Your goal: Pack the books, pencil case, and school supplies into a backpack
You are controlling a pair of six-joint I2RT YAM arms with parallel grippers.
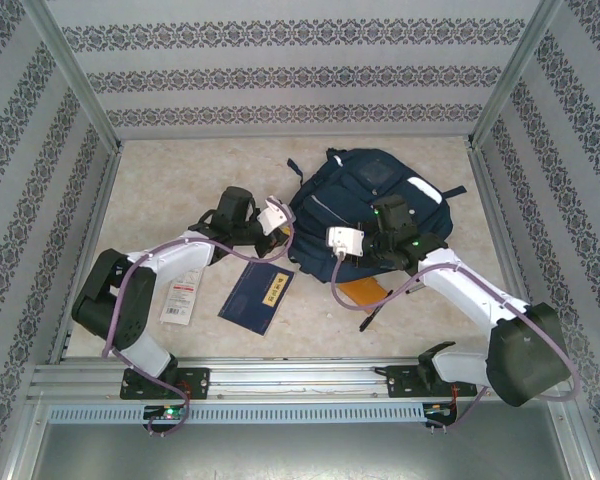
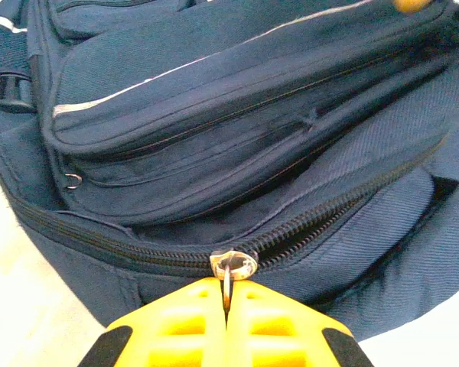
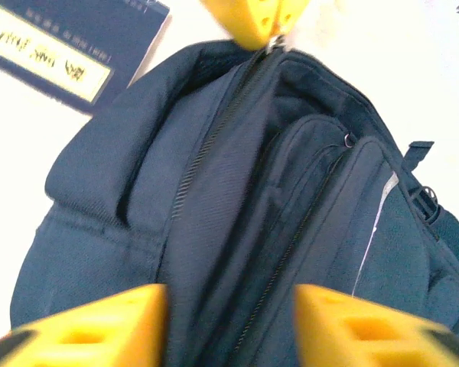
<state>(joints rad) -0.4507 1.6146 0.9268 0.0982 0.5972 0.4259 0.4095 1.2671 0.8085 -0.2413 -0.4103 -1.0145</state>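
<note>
Seen from above, the navy backpack (image 1: 365, 190) lies right of centre on the tabletop (image 1: 180, 180). The navy booklet (image 1: 257, 292) and the white packet (image 1: 180, 298) lie to its lower left, both outside the bag. At the bottom centre of the left wrist view, the left fingers (image 2: 176, 325) are pressed together on the metal zipper pull (image 2: 227, 287), just under the slider (image 2: 233, 265). The right fingers (image 3: 99, 325) stand spread at the bottom of their view, one to each side of a fold of the bag, gripping nothing. The step looks to be unzipping the main compartment. The pull should travel along the line of teeth, not up and away, or the thin tab may slip free. The right fingers would best close on fabric near the zip to stop the bag sliding.
</note>
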